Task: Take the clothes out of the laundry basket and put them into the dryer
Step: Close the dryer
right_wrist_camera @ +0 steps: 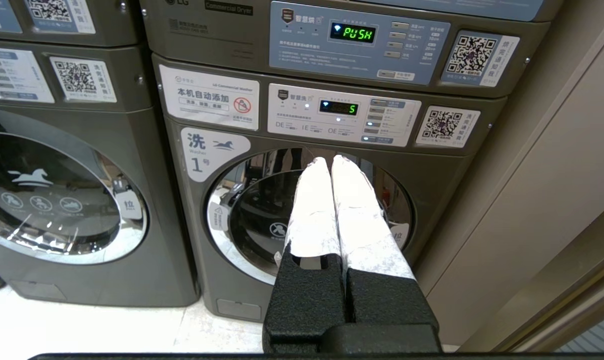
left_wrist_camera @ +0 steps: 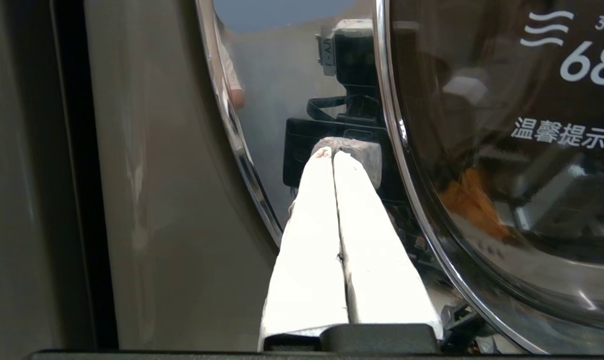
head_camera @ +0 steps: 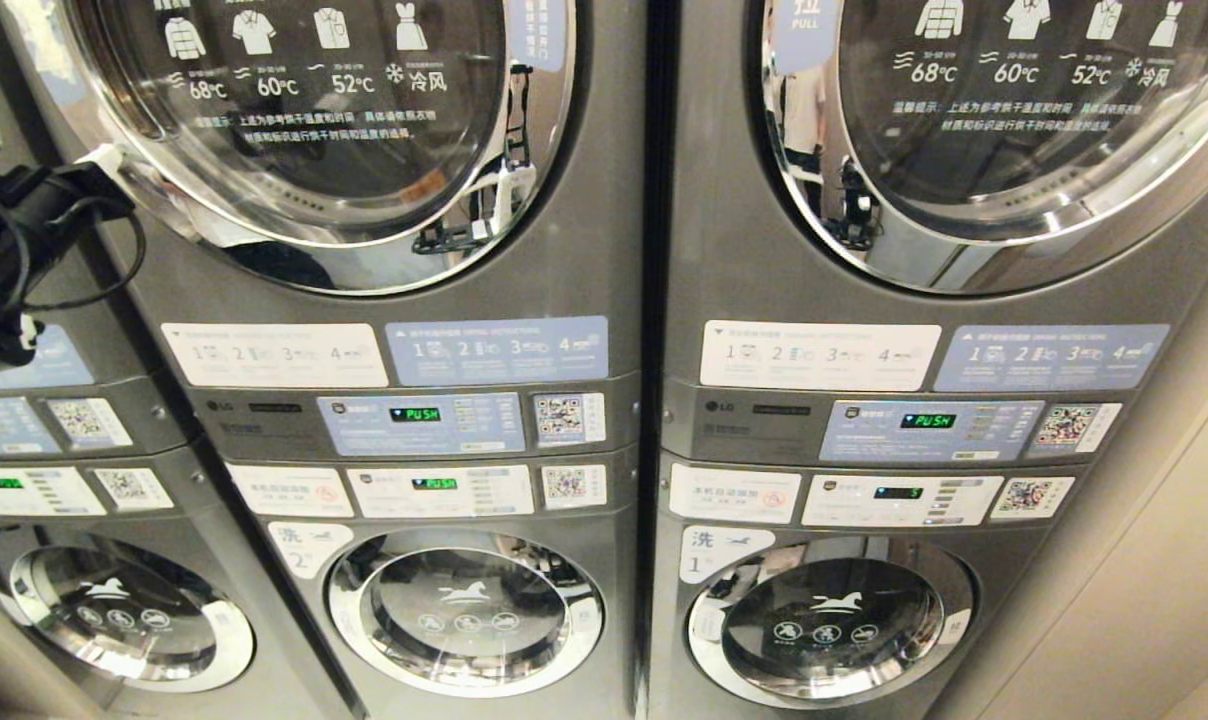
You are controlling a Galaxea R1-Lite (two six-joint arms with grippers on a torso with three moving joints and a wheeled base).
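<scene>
- White-wrapped fingers of the left gripper (left_wrist_camera: 332, 152) are pressed together, holding nothing, tips at the chrome rim (left_wrist_camera: 237, 145) of the closed upper dryer door (head_camera: 304, 110).
- Grey cabinet front (left_wrist_camera: 182, 200) lies just beside that rim; no handle or lip shows under the tips.
- Risk, as I judge it: pinched tips could skid off the curved, polished chrome, leaving the door shut.
- The right gripper (right_wrist_camera: 331, 161) hangs low, narrowed to nothing and empty, facing the lower washer door (right_wrist_camera: 309, 215).
- Neither clothes nor laundry basket are in view.
</scene>
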